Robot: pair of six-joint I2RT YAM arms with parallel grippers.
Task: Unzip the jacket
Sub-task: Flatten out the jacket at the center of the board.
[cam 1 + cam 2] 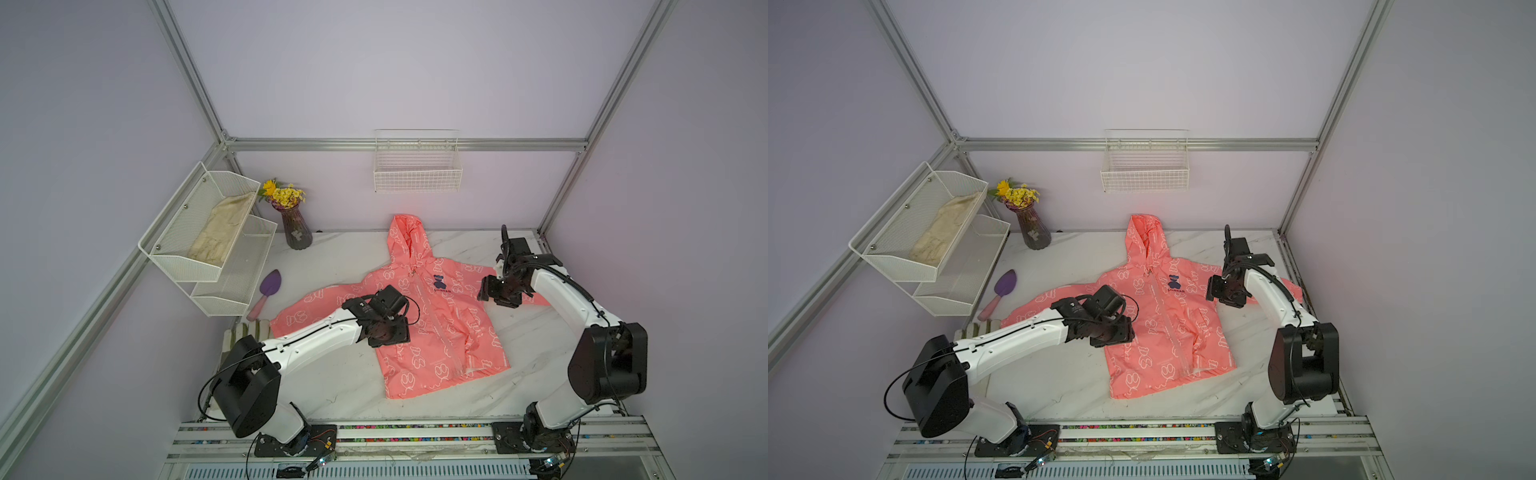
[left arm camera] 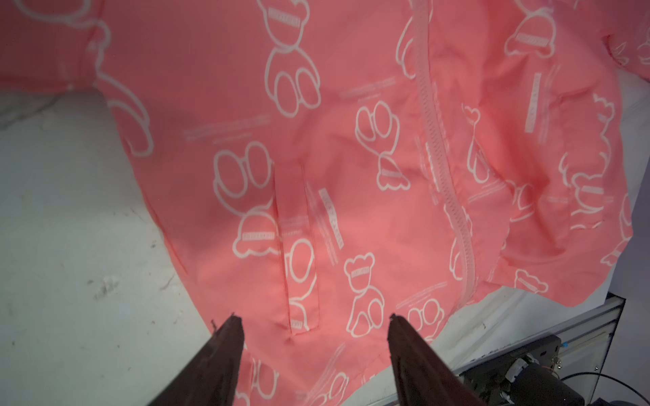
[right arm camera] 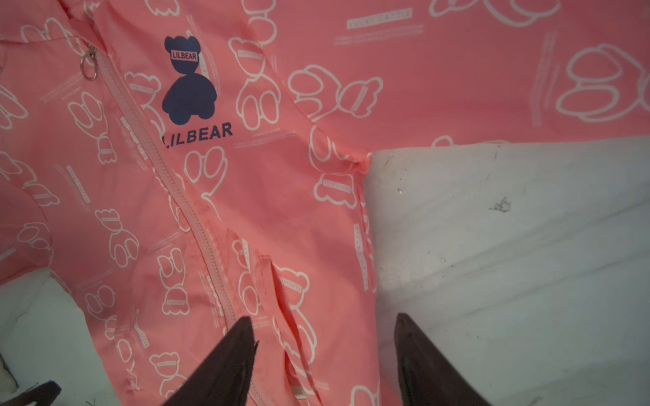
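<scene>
The jacket (image 1: 440, 332) lies flat, zipped, on the tabletop (image 1: 345, 386). My left jaws stand apart over its front panel, my right jaws apart over its side seam, both empty. Its ring pull (image 3: 88, 68) is small; I might pinch fabric instead, dragging the unpinned jacket.

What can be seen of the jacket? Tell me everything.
The jacket is coral pink, thin crinkly fabric printed with white bear outlines. It lies front up, sleeves spread, on the table, hood toward the back wall. Its zipper is closed, ring pull at the collar, beside a dark blue bear logo. The left gripper and right gripper, open, hang above it.
</scene>
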